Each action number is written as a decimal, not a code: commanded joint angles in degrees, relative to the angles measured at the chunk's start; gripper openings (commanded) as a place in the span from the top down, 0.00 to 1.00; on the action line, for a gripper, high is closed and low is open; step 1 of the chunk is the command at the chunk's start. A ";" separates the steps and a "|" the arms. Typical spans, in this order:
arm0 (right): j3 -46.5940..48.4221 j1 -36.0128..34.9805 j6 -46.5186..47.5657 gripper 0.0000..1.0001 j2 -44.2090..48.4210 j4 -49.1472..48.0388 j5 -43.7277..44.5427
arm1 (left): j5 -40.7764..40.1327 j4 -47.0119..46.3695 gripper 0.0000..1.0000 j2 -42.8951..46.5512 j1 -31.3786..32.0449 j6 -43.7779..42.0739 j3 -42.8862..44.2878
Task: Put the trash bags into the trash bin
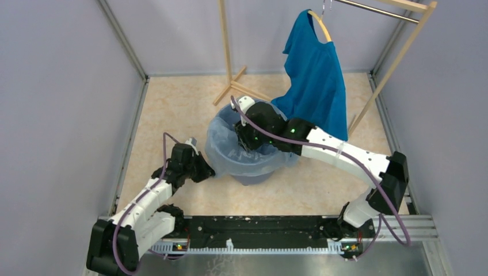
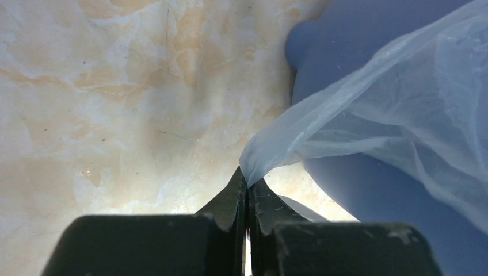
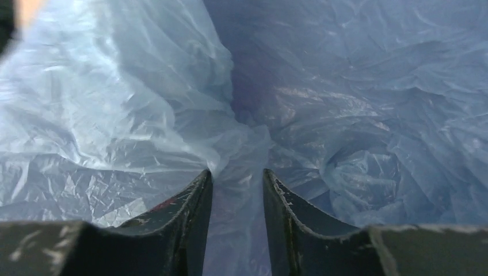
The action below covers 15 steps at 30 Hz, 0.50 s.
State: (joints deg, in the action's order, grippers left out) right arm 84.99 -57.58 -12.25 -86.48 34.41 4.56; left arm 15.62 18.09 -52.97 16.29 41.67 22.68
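Observation:
The round blue trash bin [image 1: 254, 175] stands mid-table, and its wall shows in the left wrist view [image 2: 403, 218]. The translucent pale blue trash bag [image 1: 223, 145] lines the bin and drapes over its left rim. My left gripper [image 1: 205, 167] is just left of the bin, low beside it. It is shut on a corner of the bag's edge [image 2: 368, 121], jaws pressed together [image 2: 248, 183]. My right gripper [image 1: 245, 138] reaches down inside the bin. Its jaws stand a little apart [image 3: 237, 175], with crinkled bag film [image 3: 115, 115] bunched at the tips and between them.
A bright blue T-shirt [image 1: 313, 75] hangs on a hanger from a wooden rack [image 1: 228, 52] just behind and right of the bin, close to my right arm. Grey walls enclose the marbled table [image 1: 172, 109] on three sides.

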 commanded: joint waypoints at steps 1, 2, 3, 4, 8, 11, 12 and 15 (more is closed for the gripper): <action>-1.48 -0.09 1.90 0.65 -1.24 -3.94 7.53 | 0.82 -0.20 0.96 1.04 0.23 -0.36 1.67; -2.10 -0.15 1.66 0.67 -2.30 -5.12 6.70 | 0.79 -0.17 0.96 1.29 0.23 -0.17 1.60; -2.38 -0.26 1.17 0.68 -3.67 -6.13 5.38 | 0.81 -0.29 0.96 1.54 0.22 -0.11 1.52; -2.50 -0.44 0.57 0.69 -5.09 -7.09 3.98 | 0.84 -0.39 0.96 1.76 0.23 -0.02 1.50; -2.39 -1.04 -3.12 0.70 -9.09 -10.08 -3.20 | 1.08 -0.35 0.96 1.70 0.23 -0.23 2.03; -3.45 -1.00 -5.19 0.70 -7.78 -11.72 -5.91 | 1.10 0.02 0.96 1.28 0.23 -0.68 2.45; -3.77 -0.96 -5.13 0.70 -6.28 -11.37 -4.91 | 1.08 -0.05 0.96 1.22 0.23 -0.75 2.41; -2.77 -0.53 -2.81 0.64 -2.91 -7.33 1.35 | 1.13 -0.39 0.96 0.85 0.23 -0.95 2.35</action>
State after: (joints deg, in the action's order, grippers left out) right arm 80.86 -58.13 -15.51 -95.42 26.92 1.96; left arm 16.10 18.26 -51.77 16.29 41.71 22.90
